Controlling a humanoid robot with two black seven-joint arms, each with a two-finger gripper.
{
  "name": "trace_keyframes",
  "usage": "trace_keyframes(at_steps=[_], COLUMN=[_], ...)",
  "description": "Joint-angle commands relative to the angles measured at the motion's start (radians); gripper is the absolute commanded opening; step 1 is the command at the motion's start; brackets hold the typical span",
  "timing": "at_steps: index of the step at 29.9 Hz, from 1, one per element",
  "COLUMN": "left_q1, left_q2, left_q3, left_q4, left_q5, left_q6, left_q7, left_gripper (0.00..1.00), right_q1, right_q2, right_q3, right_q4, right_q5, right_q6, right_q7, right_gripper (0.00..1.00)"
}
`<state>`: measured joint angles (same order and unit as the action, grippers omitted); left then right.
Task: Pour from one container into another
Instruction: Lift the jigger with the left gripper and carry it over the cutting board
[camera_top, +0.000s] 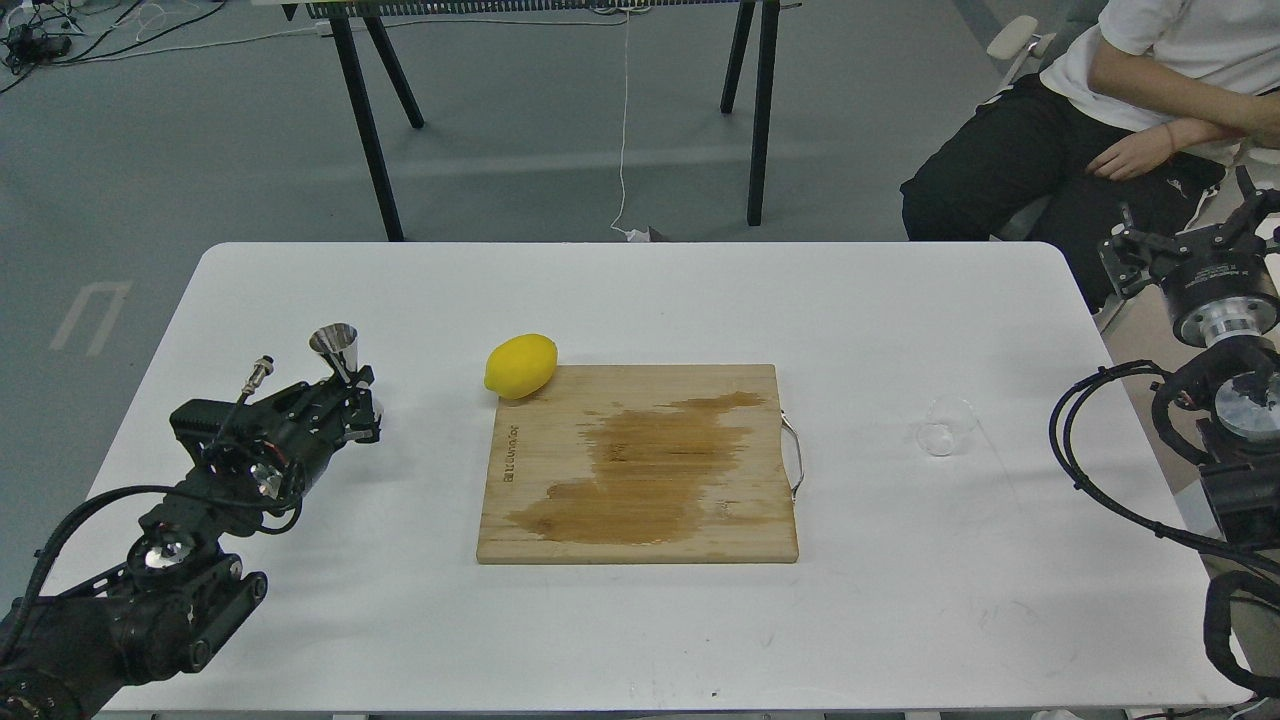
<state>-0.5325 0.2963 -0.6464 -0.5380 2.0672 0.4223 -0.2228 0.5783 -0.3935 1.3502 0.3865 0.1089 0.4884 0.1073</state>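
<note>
The steel jigger (335, 347) shows its upper cone just above my left gripper (358, 398), at the table's left side. The gripper is shut on the jigger's lower part, which its fingers hide, and the jigger is raised a little off the table. The clear glass cup (946, 425) rests on the white table (640, 300) to the right of the cutting board, with nothing near it. My right gripper (1182, 228) hangs open past the table's right edge, well behind and to the right of the cup.
A wooden cutting board (640, 465) with a wet stain lies mid-table, a metal handle on its right side. A yellow lemon (520, 365) touches its back left corner. A seated person (1100, 120) is beyond the back right corner.
</note>
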Motion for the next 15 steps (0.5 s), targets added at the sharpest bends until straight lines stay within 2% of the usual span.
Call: trace_keyframes(at_steps=[1,5,9,15], left_q1=[-0.075,-0.145,-0.219,-0.287], left_q2=[0.029,0.047,0.033,-0.103], left_q3=[0.002,0.010,0.123,0.315], left_q4=[-0.063,-0.213,-0.328,-0.349], left_q5=[0.001,0.030,0.114,0.114], left_q6=[0.032,0.007,-0.051,-0.054], left_q7=[0.000,0.005,0.005,0.008], left_gripper=[0.17,0.17,0.16,0.16], right_q1=[0.000,-0.002,-0.009,-0.022], right_q2=[-0.007,-0.013,-0.024,-0.038], right_q3=[0.007,0.009,0.009,0.020], right_q4=[0.000,-0.001,-0.003,-0.003], right_q5=[0.000,0.000,0.000,0.000], right_q6=[0.000,0.000,0.000,0.000], right_q7=[0.000,0.000,0.000,0.000], right_gripper=[1.00,1.00,1.00,1.00])
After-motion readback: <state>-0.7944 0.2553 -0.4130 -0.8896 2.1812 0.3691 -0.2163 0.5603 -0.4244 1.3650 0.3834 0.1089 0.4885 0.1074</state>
